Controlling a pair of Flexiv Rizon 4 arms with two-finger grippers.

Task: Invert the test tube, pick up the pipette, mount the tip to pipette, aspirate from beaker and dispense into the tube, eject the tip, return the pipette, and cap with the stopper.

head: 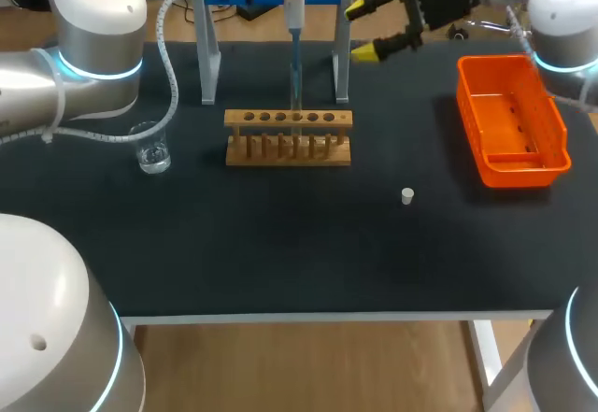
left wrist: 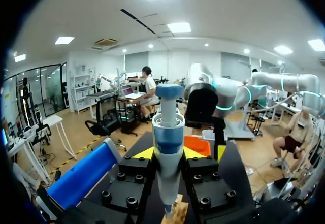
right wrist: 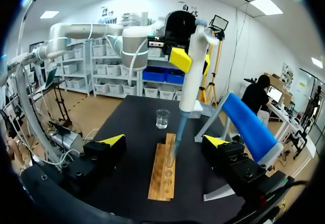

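Beaker (head: 151,148) near the worktop's left edge. At mid far edge, left gripper (left wrist: 169,154) clamped on upright pipette (head: 294,15), tip down at the wooden rack (head: 288,137). Stopper (head: 407,195) right of middle. Right gripper (head: 366,29) spread apart near the far edge; orange bin (head: 467,113) along the right edge.

The left arm (head: 89,29) and right arm (head: 561,15) were made of smooth, rounded silver-white segments, and a thin ring of glowing cyan light (head: 93,72) circled each joint, including the two large white domes (head: 47,319) nearest the camera. A white ribbed cable (head: 174,90) hung loosely along the outside of the left arm, held by pale ties, while thinner pale cables (head: 519,36) trailed beside the right arm's joint. Each arm ended in black, blocky jaws dotted with round black screw heads (left wrist: 120,176), and the fingers were capped with bright yellow wedge-shaped tips (head: 366,52).
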